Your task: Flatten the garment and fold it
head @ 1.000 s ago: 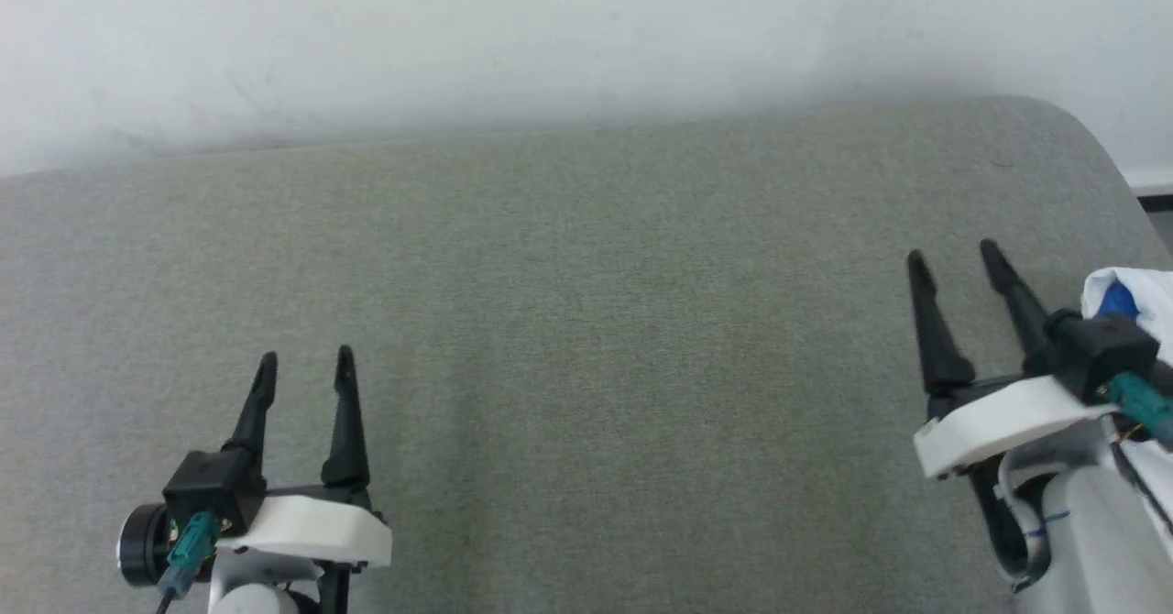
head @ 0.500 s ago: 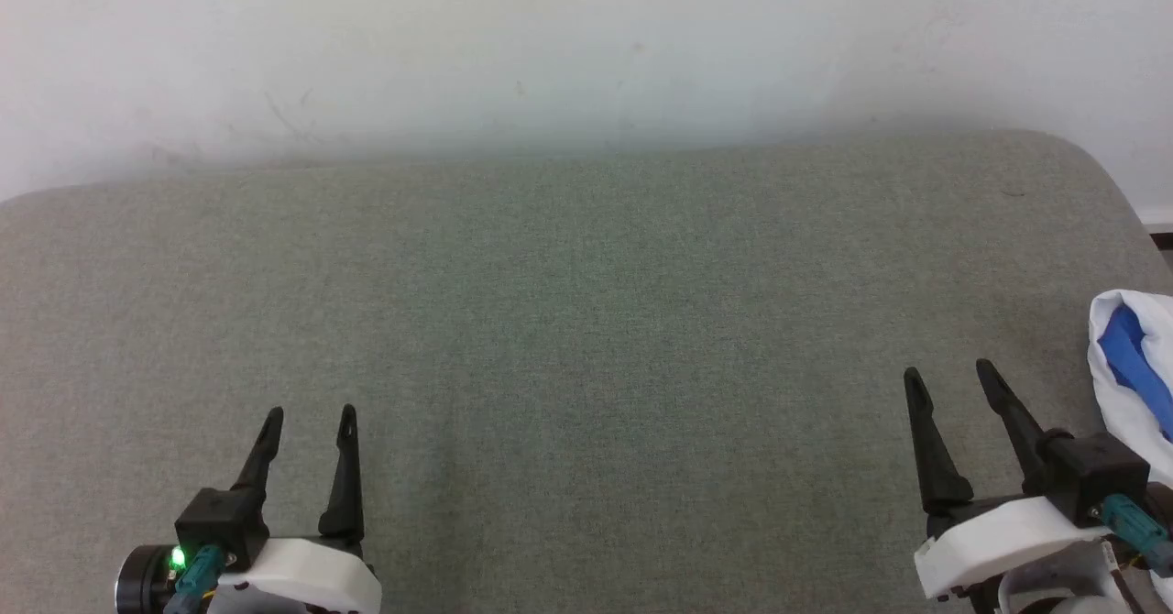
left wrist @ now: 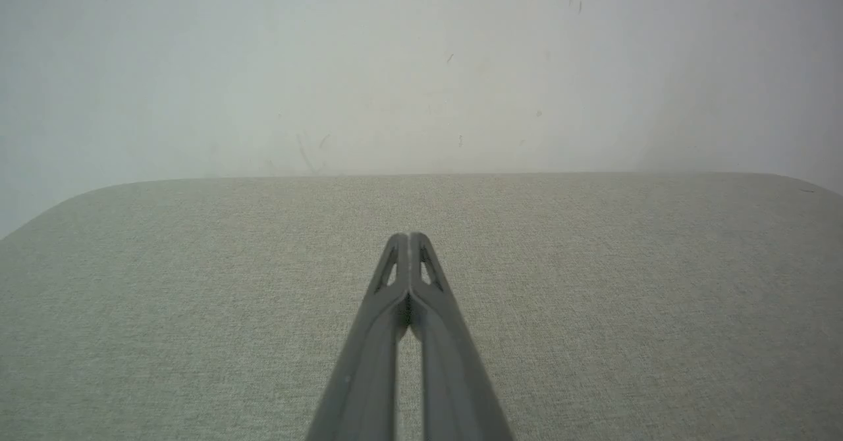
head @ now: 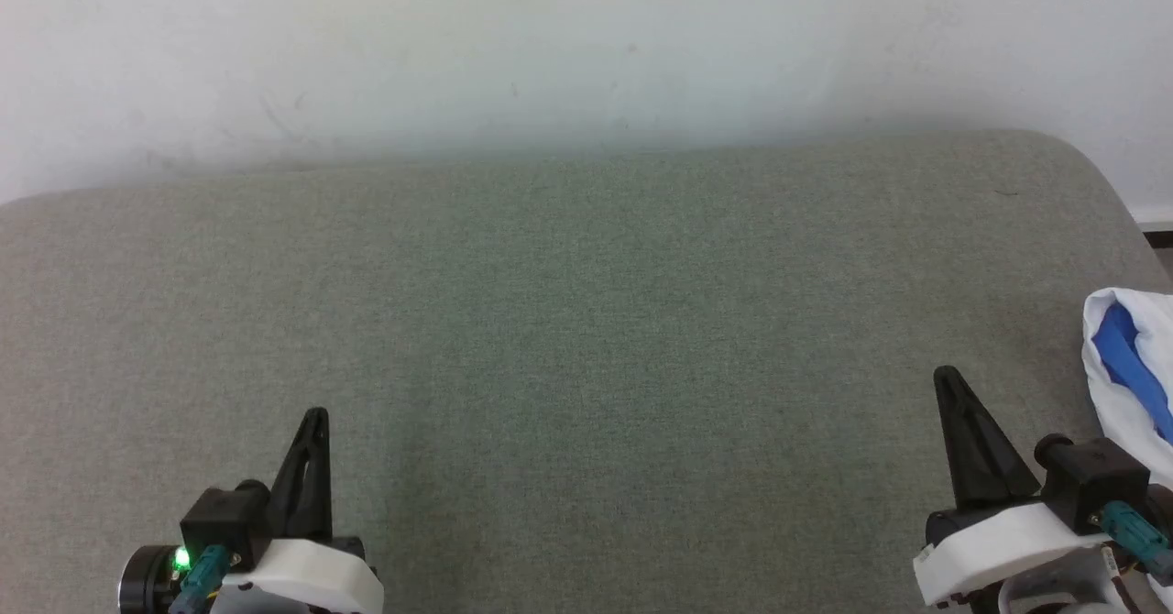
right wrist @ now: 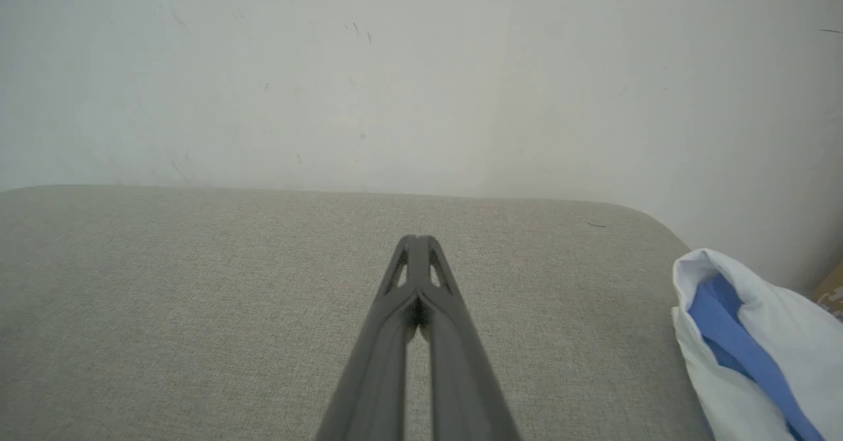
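The garment (head: 1132, 367), white with a bright blue strip, lies bunched at the right edge of the grey-green cushioned surface (head: 586, 321); the right wrist view has the garment (right wrist: 744, 342) at its lower right. My right gripper (head: 953, 378) is shut and empty, a short way left of the garment and apart from it; its tips (right wrist: 417, 240) meet over bare fabric. At the lower left my left gripper (head: 316, 417) is shut with nothing in it, its closed tips (left wrist: 408, 237) over bare fabric.
A white wall (head: 586, 46) rises just behind the cushioned surface. The surface rounds off at its far right corner (head: 1090, 165), with a strip of floor beyond it.
Both grippers have gone from open to shut. Both arms dropped lower in the picture during the first half second, while the head view tilted; since then they hold their places.
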